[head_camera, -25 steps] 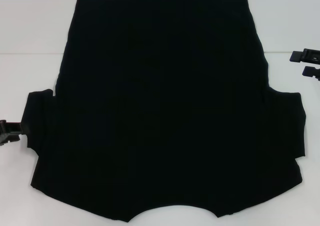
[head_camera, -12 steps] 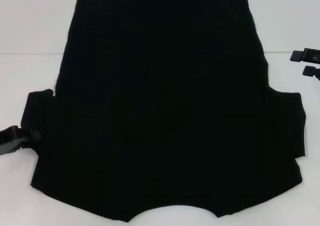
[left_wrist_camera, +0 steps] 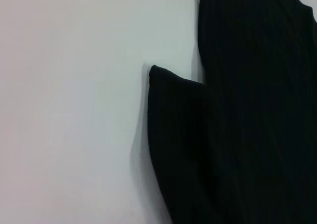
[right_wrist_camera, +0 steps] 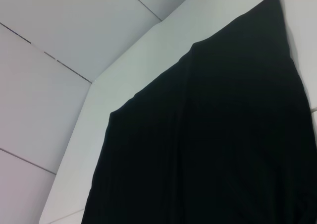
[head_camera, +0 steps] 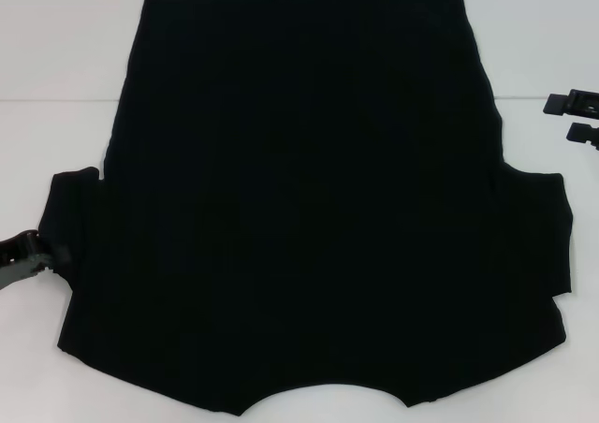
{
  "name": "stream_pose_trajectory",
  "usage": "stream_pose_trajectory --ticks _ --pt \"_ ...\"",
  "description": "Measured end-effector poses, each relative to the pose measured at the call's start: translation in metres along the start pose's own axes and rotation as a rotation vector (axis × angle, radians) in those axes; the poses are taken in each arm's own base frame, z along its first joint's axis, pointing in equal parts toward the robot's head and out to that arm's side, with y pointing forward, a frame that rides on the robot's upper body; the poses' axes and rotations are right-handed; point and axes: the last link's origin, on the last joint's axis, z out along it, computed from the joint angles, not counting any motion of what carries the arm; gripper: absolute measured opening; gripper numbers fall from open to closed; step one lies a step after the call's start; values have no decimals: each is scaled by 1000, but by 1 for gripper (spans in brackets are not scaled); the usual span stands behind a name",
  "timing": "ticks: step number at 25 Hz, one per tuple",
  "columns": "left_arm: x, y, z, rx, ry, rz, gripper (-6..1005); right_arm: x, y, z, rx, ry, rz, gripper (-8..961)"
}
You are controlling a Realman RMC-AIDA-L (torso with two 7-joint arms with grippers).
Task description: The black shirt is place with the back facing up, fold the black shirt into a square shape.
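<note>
Across the white table [head_camera: 56,58] the black shirt [head_camera: 309,198] lies spread flat, plain side up, collar edge at six o'clock and hem at twelve. At nine o'clock the left gripper [head_camera: 37,253] sits at the edge of the shirt's left sleeve [head_camera: 70,217]; whether its jaws have closed on the cloth cannot be told. At three o'clock the right gripper [head_camera: 578,119] rests clear of the shirt, jaws apart, holding nothing.
</note>
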Motion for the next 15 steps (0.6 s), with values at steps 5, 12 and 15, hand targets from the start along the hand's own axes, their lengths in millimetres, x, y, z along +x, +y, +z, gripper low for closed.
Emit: stream_pose_trajectory --ticks 5,12,15 --pt "0 1 0 -3 -4 5 124 0 0 0 -1 -1 1 803" --pt "10 0 -10 12 25 14 13 0 -1 -1 1 -1 0 802" --pt "16 -1 -16 28 48 10 12 0 -1 -1 2 0 0 803"
